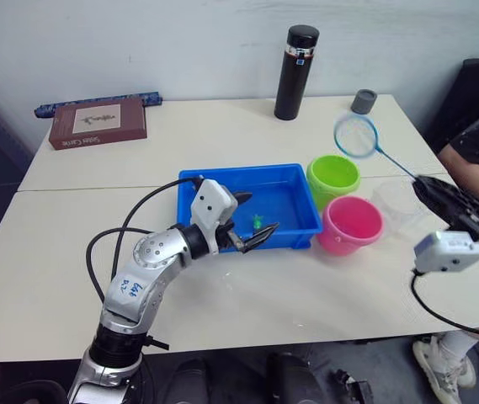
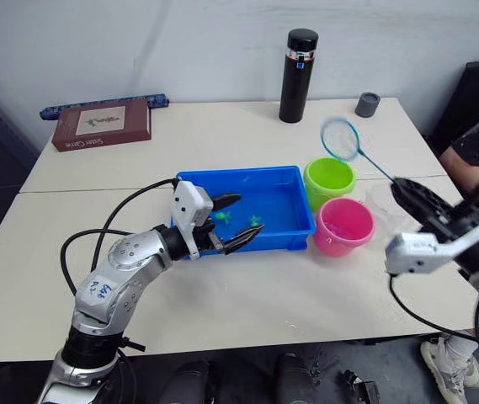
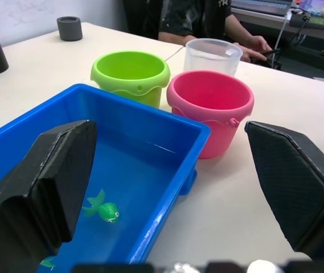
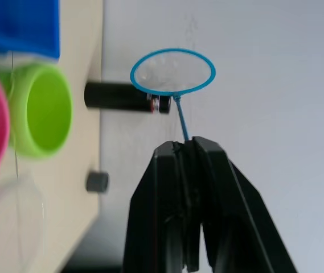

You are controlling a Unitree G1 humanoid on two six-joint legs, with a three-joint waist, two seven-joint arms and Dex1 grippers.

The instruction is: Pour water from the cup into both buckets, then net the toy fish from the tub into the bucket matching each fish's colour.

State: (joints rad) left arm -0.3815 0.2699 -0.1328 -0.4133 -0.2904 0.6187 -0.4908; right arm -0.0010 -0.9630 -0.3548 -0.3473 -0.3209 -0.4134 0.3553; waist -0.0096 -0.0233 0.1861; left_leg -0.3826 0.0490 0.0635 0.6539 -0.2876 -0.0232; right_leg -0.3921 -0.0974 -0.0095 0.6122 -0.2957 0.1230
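On the pale worktop [image 1: 222, 135], one blue tub [image 1: 294, 215], two buckets, lime [image 1: 332, 177] and pink [image 1: 353, 223], and one clear cup [image 3: 213, 55] are being seen. Two green fish [image 2: 256, 222] are being counted; one is cut off. The net [image 1: 356, 135] is being gripped aloft by the right pincer [image 4: 187, 149], while the left pincer [image 1: 254, 220] is being held apart over the tub.

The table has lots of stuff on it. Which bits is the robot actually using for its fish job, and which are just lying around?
Part of the job:
- blue tub
- green toy fish
- lime bucket
- pink bucket
- clear cup
- net, held by the right gripper
- left gripper, open at the tub

Just lying about:
- black flask
- small grey cup
- brown book
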